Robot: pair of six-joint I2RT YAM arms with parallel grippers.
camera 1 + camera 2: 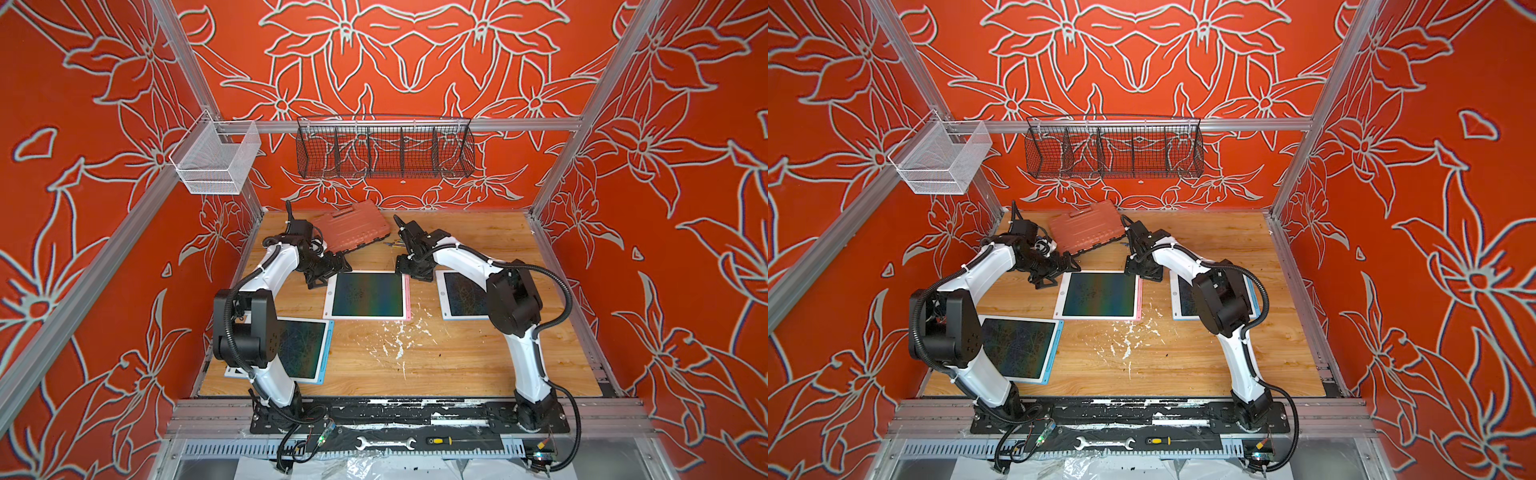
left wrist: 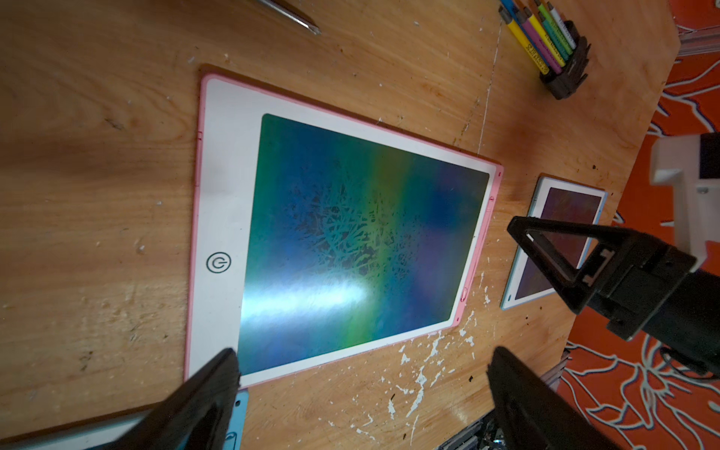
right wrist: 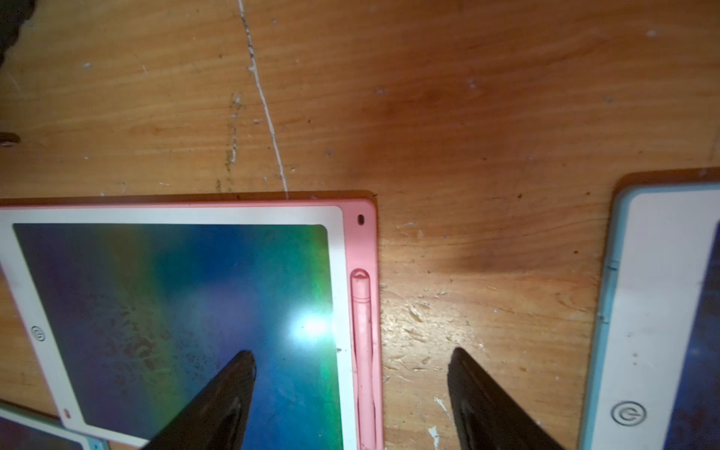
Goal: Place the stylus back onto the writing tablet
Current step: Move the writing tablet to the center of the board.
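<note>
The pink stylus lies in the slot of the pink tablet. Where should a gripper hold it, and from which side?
Likely mid-shaft on the pink stylus, from straight above, jaws across its width: it lies flat in the slot of the pink tablet, so only its upper side shows.

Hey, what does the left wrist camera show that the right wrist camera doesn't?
Only the left wrist view: coloured markers standing in a black holder, and a silver pen tip on the wood.
Only the right wrist view, plainly: the pink stylus lying in the slot along the tablet's edge.
Both: the pink writing tablet, a blue-framed tablet beside it, and the wooden table.
</note>
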